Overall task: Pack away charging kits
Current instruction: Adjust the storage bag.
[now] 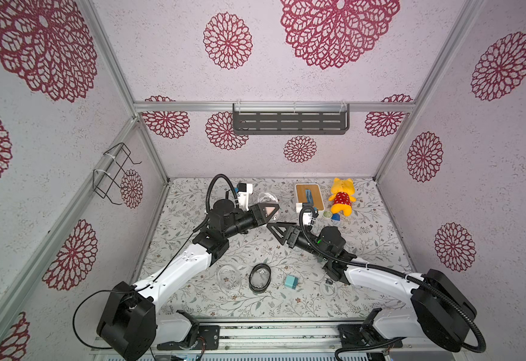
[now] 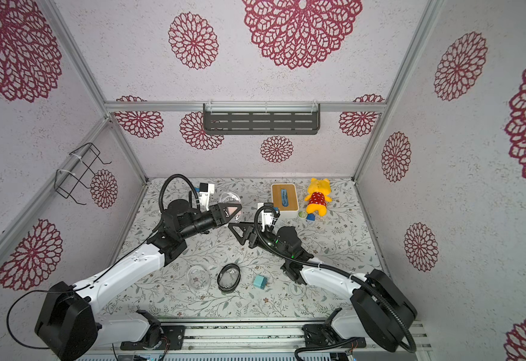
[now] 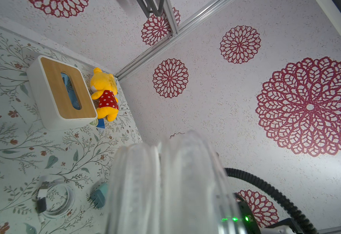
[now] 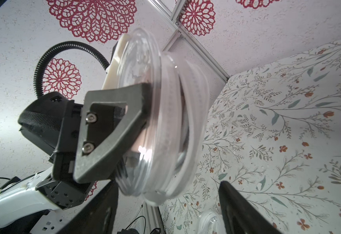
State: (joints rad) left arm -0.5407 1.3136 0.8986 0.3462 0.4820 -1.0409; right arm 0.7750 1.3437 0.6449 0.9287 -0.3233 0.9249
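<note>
My left gripper [image 1: 270, 215] is shut on a clear oval case [image 4: 161, 113], held on edge above the mat at mid-table. A pale coiled cable [image 4: 188, 121] and something pink [image 1: 269, 210] show inside it. In the left wrist view the case [image 3: 165, 182] hides the jaws. My right gripper [image 1: 275, 230] stands open just in front of and below the case, its dark fingers [image 4: 242, 212] apart with nothing between them. On the near mat lie a teal charger [image 1: 291, 281], an open clear case [image 1: 229, 276], a dark-rimmed case [image 1: 260, 278] and a coiled cable [image 3: 54, 200].
The white box with a wooden top [image 1: 309, 197], a yellow plush [image 1: 342, 197] and a small blue block [image 1: 336, 217] stand at the back right. A dark shelf [image 1: 290, 120] hangs on the rear wall.
</note>
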